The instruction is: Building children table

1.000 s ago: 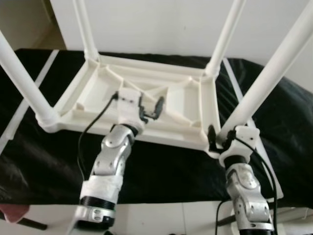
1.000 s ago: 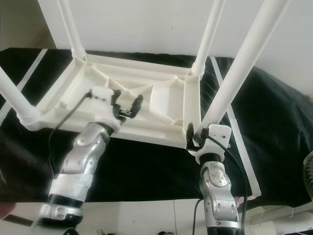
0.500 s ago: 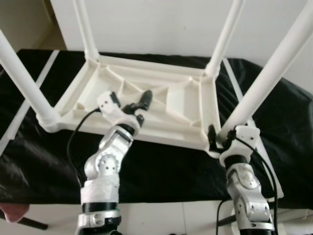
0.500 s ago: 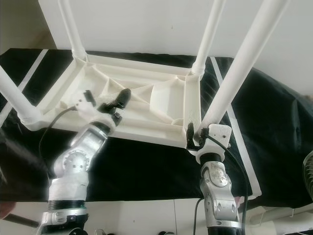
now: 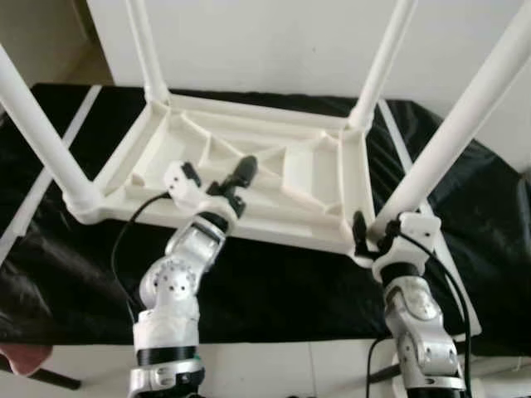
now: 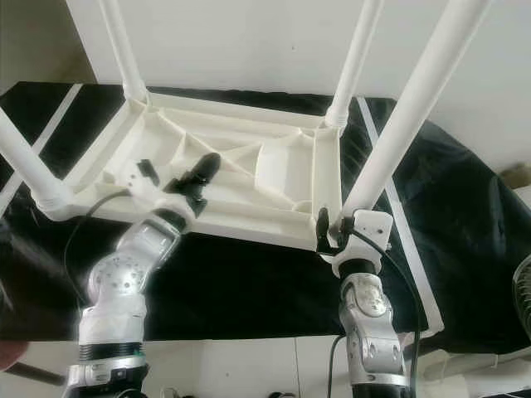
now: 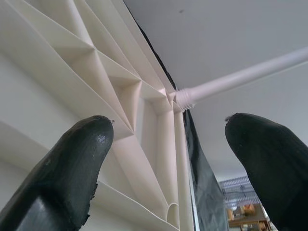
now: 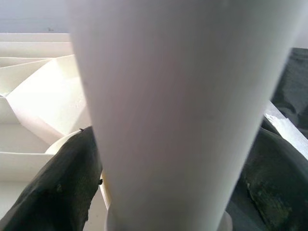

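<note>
Over the upturned table [image 5: 315, 166], left gripper [image 5: 217, 178] gapes empty; right gripper [image 5: 375, 236] clamps the near leg [image 5: 465, 116].

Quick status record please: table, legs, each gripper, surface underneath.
table: white plastic tabletop lying upside down, ribbed underside up
legs: four white legs standing up from the corners
right gripper: shut on near-right leg, at its base
left gripper: open, over the underside near the front edge, holding nothing
surface: black cloth with white stripes
</note>
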`<state>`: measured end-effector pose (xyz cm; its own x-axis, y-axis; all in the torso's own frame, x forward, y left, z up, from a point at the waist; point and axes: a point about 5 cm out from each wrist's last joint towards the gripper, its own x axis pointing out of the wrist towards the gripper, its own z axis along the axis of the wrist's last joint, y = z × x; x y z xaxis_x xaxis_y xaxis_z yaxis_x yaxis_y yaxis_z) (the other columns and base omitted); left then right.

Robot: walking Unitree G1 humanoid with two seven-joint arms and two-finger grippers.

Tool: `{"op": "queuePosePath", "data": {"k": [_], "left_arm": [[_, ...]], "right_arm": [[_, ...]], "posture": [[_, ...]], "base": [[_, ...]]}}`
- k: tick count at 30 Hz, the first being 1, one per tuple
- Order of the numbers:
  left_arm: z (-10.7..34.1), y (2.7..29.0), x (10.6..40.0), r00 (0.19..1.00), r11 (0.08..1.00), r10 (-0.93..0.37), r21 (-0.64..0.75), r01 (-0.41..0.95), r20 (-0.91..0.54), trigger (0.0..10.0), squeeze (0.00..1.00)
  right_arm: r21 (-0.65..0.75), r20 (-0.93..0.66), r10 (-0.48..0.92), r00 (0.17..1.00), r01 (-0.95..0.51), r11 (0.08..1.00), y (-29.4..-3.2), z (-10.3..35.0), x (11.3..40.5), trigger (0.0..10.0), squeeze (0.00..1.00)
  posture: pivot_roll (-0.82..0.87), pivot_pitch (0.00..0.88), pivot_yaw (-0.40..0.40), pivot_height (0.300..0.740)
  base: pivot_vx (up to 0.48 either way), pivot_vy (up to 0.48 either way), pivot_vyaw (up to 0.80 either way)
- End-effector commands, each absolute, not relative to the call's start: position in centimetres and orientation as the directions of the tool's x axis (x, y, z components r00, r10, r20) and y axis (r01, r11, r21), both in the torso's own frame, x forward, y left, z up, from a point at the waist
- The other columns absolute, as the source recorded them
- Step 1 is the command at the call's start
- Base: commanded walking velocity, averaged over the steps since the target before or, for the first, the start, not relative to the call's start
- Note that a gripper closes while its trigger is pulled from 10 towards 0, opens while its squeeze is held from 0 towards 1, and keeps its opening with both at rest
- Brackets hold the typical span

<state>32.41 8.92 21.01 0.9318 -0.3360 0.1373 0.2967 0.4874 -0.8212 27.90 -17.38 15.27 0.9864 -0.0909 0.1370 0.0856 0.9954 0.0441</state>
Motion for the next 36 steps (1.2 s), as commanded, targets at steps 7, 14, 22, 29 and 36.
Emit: {"op": "queuePosePath", "data": {"k": [7,14,22,29,36], "left_arm": [[22.5,6.2,31.7,0.882,0.478,-0.419,-0.774,0.416,0.215,0.0,0.00],[22.7,5.9,31.4,0.864,0.512,-0.448,-0.726,0.460,0.231,0.0,0.00],[22.8,4.7,30.1,0.770,0.777,-0.598,-0.073,0.625,0.222,0.0,0.00],[21.1,5.4,31.1,0.790,0.759,-0.597,0.418,0.499,0.141,2.0,0.00],[20.1,5.3,31.0,0.780,0.670,-0.612,0.608,0.427,0.127,0.0,0.00]], "right_arm": [[0.032,0.124,-0.094,0.988,0.090,0.995,-17.6,14.9,27.7,10.0,0.00],[0.031,0.125,-0.092,0.988,0.089,0.996,-17.6,14.9,27.7,10.0,0.00],[0.029,0.125,-0.093,0.988,0.090,0.996,-17.7,15.0,27.7,10.0,0.00],[0.032,0.125,-0.097,0.987,0.094,0.995,-17.7,15.0,27.8,10.0,0.00],[0.037,0.126,-0.109,0.986,0.105,0.994,-17.8,15.0,27.7,10.0,0.00]], "posture": [[-0.12,0.115,-0.028,0.740],[-0.12,0.114,-0.027,0.740],[-0.12,0.119,-0.030,0.740],[-0.12,0.128,-0.026,0.740],[-0.12,0.134,-0.018,0.740]], "base": [[0.000,0.000,0.00],[0.000,0.000,0.00],[0.000,0.000,0.00],[0.000,0.000,0.00],[0.000,0.000,0.00]]}}
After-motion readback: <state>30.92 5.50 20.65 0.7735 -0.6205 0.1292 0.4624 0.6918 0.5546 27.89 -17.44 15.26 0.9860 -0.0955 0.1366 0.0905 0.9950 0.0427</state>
